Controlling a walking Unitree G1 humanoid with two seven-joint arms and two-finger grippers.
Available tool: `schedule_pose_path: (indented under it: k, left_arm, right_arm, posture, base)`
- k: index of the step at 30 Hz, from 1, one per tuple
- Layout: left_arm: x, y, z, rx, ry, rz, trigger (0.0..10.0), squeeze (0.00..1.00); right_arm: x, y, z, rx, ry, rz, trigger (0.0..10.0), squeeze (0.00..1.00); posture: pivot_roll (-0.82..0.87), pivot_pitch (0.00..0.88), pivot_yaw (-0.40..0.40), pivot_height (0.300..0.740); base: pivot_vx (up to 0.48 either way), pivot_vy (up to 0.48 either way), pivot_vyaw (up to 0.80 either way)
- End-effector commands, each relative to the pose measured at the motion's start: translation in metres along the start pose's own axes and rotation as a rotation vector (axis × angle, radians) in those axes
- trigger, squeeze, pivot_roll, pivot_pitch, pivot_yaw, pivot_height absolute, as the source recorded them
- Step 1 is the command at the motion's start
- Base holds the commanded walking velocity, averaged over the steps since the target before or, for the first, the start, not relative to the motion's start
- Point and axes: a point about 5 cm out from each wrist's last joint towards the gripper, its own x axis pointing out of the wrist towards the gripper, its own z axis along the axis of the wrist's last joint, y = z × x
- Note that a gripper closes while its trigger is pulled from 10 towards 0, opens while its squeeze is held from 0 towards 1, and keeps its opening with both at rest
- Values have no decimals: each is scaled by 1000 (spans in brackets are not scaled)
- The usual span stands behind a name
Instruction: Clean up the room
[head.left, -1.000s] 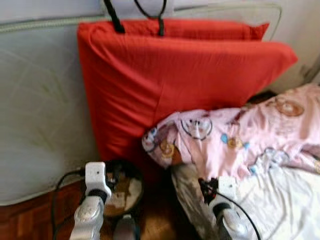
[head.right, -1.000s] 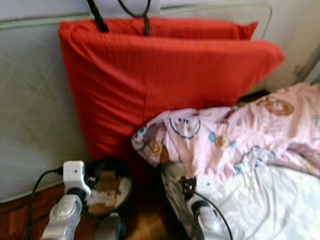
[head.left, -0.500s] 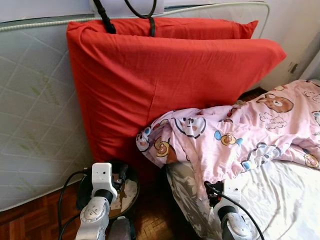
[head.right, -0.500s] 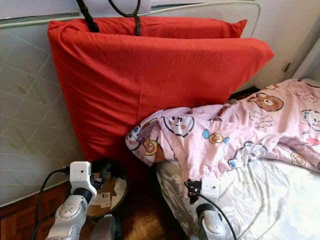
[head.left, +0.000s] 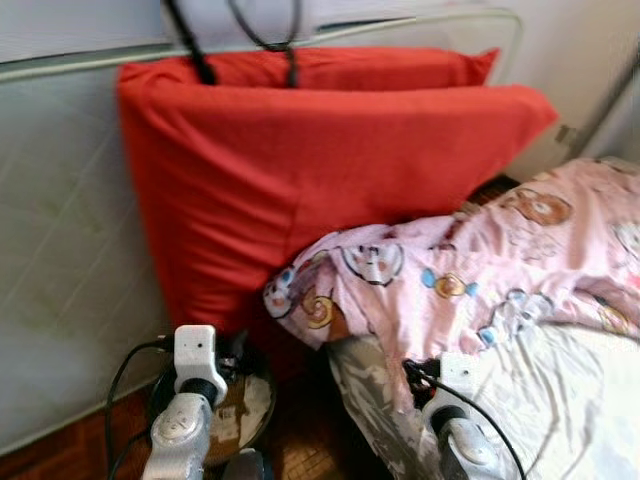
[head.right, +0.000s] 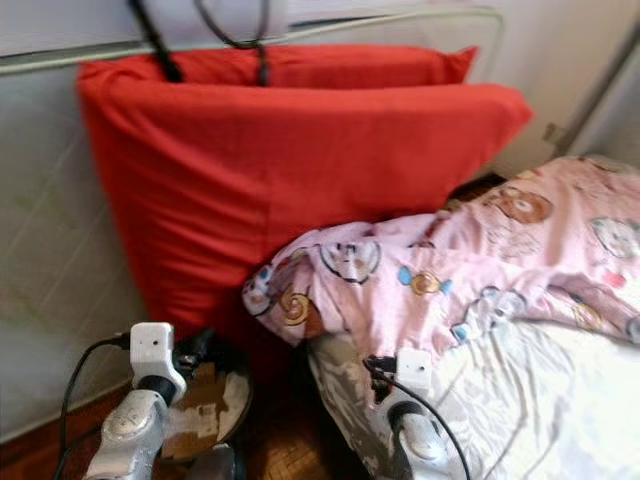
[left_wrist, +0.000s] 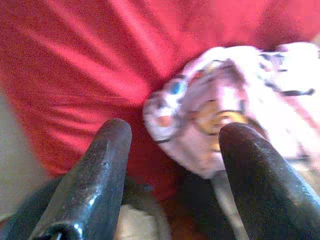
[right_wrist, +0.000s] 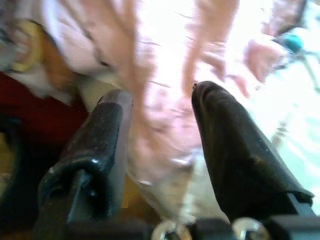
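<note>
Head views: a large red cushion (head.left: 330, 190) stands on edge against a pale quilted mattress (head.left: 70, 250), itself upright against the wall; a second red cushion (head.left: 380, 68) sits behind the first, and black straps (head.left: 200, 60) hang over the top edge. A pink cartoon-print blanket (head.left: 470, 275) lies rumpled over the corner of a bed, its bunched end touching the lower part of the front cushion; white sheet (head.left: 560, 400) shows beneath it on the right. On the parquet floor (head.left: 300, 450), near the cushion's foot, a dark round bin (head.left: 245, 405) holds paper scraps, partly hidden by the left arm. Both arms are held low, the right one over the bed edge. Left wrist view: the left gripper (left_wrist: 172, 145) has its fingers spread with nothing between them, aimed at the blanket's bunched end and the cushion behind. Right wrist view, blurred: the right gripper (right_wrist: 160, 115) is likewise parted and empty, hovering close above pink blanket folds.
</note>
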Motion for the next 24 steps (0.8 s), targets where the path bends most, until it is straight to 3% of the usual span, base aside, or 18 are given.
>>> schedule_pose_path:
  k: [1, 11, 24]
  left_arm:
    - [-2, 8, -2, 12, 19, 18, 10000, 0]
    - [-2, 7, -2, 10, 14, 19, 10000, 0]
    - [-10, 5, -3, 11, 9, 15, 10000, 0]
  right_arm:
    - [4, 7, 6, 9, -17, 15, 10000, 0]
    - [5, 8, 8, 7, -19, 29, 10000, 0]
    - [14, 11, 13, 74, 68, 12, 10000, 0]
  posture:
    - [-7, 21, -58, 633]
    - [-8, 28, -61, 633]
    - [12, 74, -68, 633]
  base:
    - [315, 0, 0]
    - [305, 0, 0]
    - [0, 0, 0]
